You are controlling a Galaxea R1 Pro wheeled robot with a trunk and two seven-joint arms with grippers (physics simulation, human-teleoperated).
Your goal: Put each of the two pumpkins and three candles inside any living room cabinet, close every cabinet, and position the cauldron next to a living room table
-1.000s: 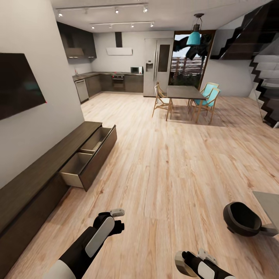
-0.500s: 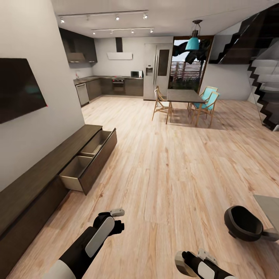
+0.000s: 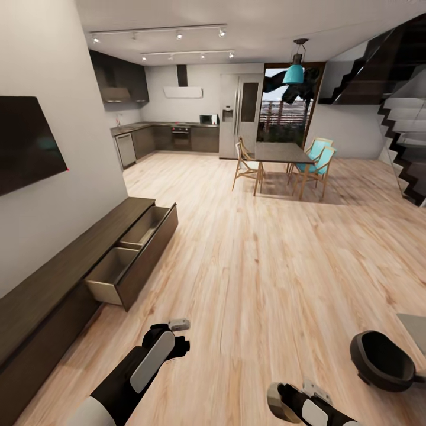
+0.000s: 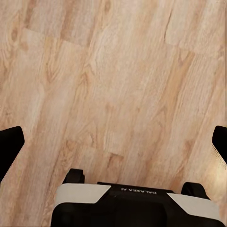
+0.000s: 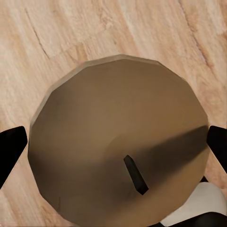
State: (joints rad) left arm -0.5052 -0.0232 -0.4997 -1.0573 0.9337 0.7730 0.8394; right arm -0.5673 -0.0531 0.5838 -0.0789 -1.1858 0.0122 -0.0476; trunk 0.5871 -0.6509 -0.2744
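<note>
Candle (image 5: 118, 151) — between right claw (image 5: 113, 146) fingertips

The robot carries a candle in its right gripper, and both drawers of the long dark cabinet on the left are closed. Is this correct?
Not quite. The right gripper does hold a candle, but the head view shows both drawers of the cabinet pulled open.

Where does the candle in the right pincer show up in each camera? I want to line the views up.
Head view: the candle is near the bottom edge, right of centre, in the right pincer.
Right wrist view: the candle is seen from above at the centre, wick visible, between the two fingertips.
Left wrist view: bare planks between the open left pincer fingertips.
Shared landmark: the wood floor, under everything in all three.
</note>
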